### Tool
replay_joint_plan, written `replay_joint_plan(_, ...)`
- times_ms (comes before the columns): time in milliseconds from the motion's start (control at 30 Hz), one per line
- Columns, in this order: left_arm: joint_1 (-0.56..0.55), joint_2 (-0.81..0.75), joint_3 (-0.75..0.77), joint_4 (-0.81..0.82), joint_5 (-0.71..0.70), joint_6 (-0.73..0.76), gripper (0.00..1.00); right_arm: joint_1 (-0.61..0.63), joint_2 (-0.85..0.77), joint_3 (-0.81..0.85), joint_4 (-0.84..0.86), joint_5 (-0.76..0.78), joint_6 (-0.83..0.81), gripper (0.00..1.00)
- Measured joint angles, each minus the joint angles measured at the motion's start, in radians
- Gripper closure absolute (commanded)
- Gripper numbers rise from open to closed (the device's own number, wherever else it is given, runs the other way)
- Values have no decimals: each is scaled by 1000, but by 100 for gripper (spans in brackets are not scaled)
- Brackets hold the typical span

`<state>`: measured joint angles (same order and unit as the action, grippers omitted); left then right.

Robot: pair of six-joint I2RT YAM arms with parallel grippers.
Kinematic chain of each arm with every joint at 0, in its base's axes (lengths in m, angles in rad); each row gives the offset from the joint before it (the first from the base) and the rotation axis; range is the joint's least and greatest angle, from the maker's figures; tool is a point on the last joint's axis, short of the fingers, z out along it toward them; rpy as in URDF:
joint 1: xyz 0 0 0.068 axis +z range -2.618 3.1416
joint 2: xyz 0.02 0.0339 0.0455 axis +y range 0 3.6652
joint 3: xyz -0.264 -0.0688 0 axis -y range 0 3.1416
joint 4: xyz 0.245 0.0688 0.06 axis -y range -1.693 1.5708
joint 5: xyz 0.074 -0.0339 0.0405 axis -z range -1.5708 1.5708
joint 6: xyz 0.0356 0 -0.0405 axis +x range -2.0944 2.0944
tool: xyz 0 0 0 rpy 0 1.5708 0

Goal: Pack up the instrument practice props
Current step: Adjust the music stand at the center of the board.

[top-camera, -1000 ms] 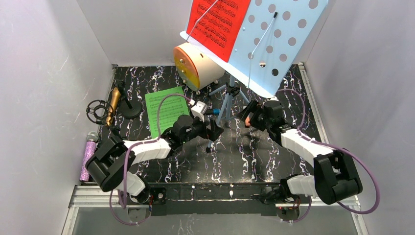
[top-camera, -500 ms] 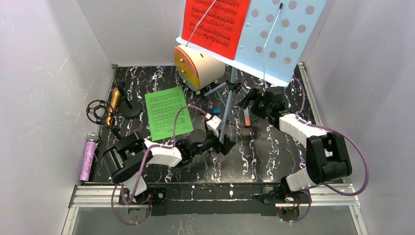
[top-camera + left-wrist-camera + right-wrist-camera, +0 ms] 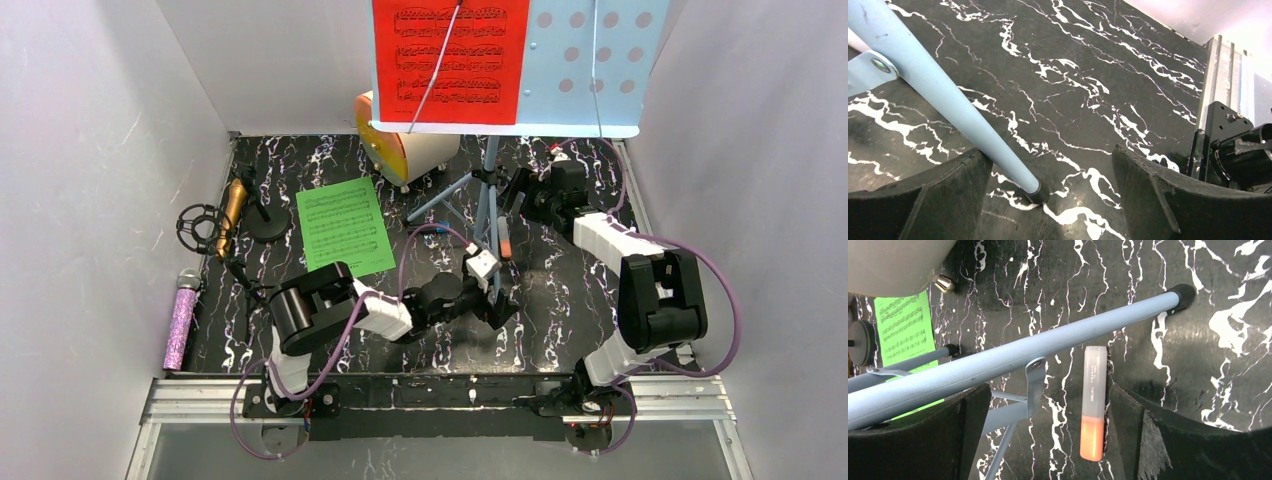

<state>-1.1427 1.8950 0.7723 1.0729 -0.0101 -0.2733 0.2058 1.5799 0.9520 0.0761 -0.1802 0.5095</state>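
You are tackling the sheet-music tripod [image 3: 590, 60], standing toward the desk's [image 3: 560, 330] far edge; your left gripper [image 3: 1048, 150] is straddling its near foot, jaws wide; your right gripper [image 3: 1048, 390] is gaping over another leg; next, likely, you are needing a firm close on each leg.

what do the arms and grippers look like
The left arm and right arm share chunky black joint housings linked by white segments, each trailed by a looping purple cable. The left gripper and right gripper each have two broad matte black fingers with curved inner faces.
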Motion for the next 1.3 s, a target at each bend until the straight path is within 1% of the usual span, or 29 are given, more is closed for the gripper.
replay_joint_plan(100,1,29,34,5,12,-6,15,-7,26,34,-14,-18,-33,3)
replay_joint_plan(167,2,41,46,6,16,-8,12,-11,39,49,-23,-28,-48,2)
replay_joint_plan(233,2,42,47,8,18,-8,7,-12,39,51,-25,-33,-60,1)
replay_joint_plan(367,-1,25,21,18,18,-14,5,-12,37,51,-29,-37,-79,1)
replay_joint_plan(533,10,-79,-56,18,26,-38,4,-9,-7,48,-49,-35,-81,1)
replay_joint_plan(700,50,-228,-117,2,29,-52,4,-9,-114,29,-80,-8,-80,1)
replay_joint_plan(867,134,-372,-161,-92,15,-50,3,-9,-213,-34,-98,17,-58,1)
replay_joint_plan(1033,275,-483,-169,-212,15,-17,2,-7,-332,-124,-139,21,-24,1)
replay_joint_plan(1167,389,-493,-143,-285,47,23,2,1,-455,-179,-177,3,-11,1)
replay_joint_plan(1300,483,-434,-68,-323,114,54,3,14,-575,-219,-200,-66,-11,1)
